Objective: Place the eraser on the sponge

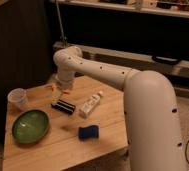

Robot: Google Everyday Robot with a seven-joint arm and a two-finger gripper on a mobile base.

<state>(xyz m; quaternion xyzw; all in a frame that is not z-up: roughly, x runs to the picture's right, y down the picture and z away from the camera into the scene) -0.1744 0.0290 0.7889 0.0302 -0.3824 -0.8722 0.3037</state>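
The eraser (pixel 63 106), a small black block with a pale stripe, lies on the wooden table (pixel 108 135) left of centre. My gripper (pixel 59 92) hangs well above the table, at the tip of the white arm that reaches in from the right. The sponge (pixel 88 132), a small dark blue pad, rests on the table nearer the front, to the right of and below the eraser. Nothing touches the sponge.
A white tube (pixel 90 104) with printed markings lies right of the eraser. A green bowl (pixel 30 125) sits at the front left and a clear plastic cup (pixel 18 98) stands at the far left. The arm's large white body (pixel 150 120) overhangs the table's right side.
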